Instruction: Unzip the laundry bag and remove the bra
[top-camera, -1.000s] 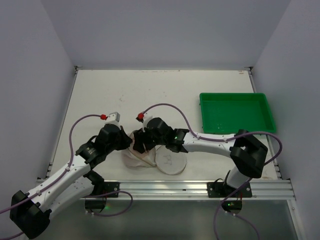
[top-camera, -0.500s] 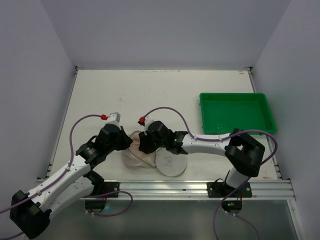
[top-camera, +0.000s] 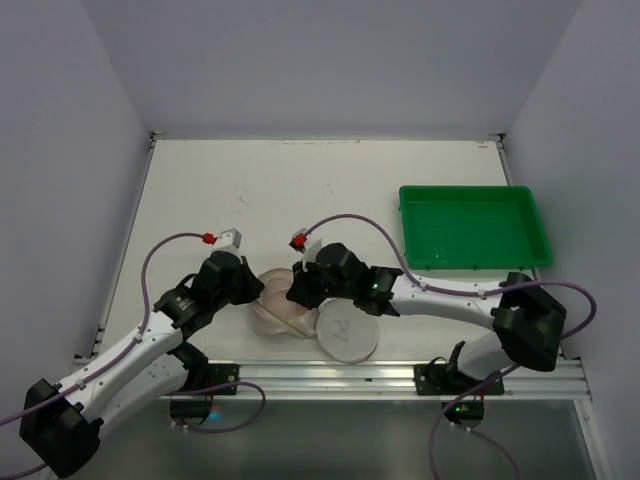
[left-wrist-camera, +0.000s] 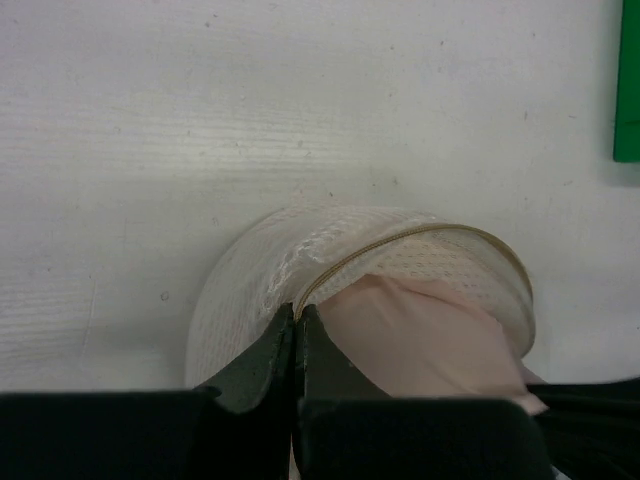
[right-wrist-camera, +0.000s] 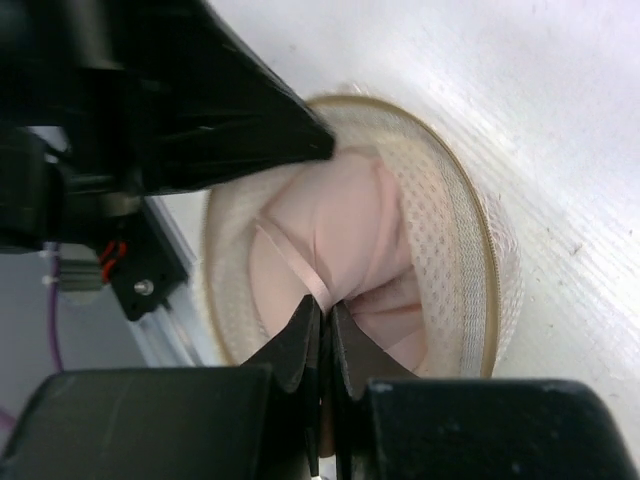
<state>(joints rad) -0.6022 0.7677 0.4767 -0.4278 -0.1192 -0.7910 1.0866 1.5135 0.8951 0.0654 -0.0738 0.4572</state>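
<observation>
The laundry bag (top-camera: 266, 316) lies unzipped near the table's front edge, its round lid (top-camera: 347, 332) with the black sketch flopped to the right. The pale pink bra (top-camera: 291, 311) fills the open pouch. My left gripper (top-camera: 257, 291) is shut on the bag's beige zip rim (left-wrist-camera: 400, 240) at its left side, seen at the fingertips (left-wrist-camera: 298, 310) in the left wrist view. My right gripper (right-wrist-camera: 322, 302) reaches into the opening and is shut on the bra (right-wrist-camera: 340, 215), pinching a fold and a thin strap. White mesh wall (right-wrist-camera: 455, 250) rings the bra.
A green rectangular tray (top-camera: 475, 225) stands at the back right; its edge (left-wrist-camera: 628, 90) shows in the left wrist view. The aluminium rail (top-camera: 330, 378) runs along the near edge just below the bag. Grey walls close in the table.
My right gripper has shut on the bra inside the bag and shifted slightly right, its elbow swinging outward. The left gripper has kept its hold on the rim.
</observation>
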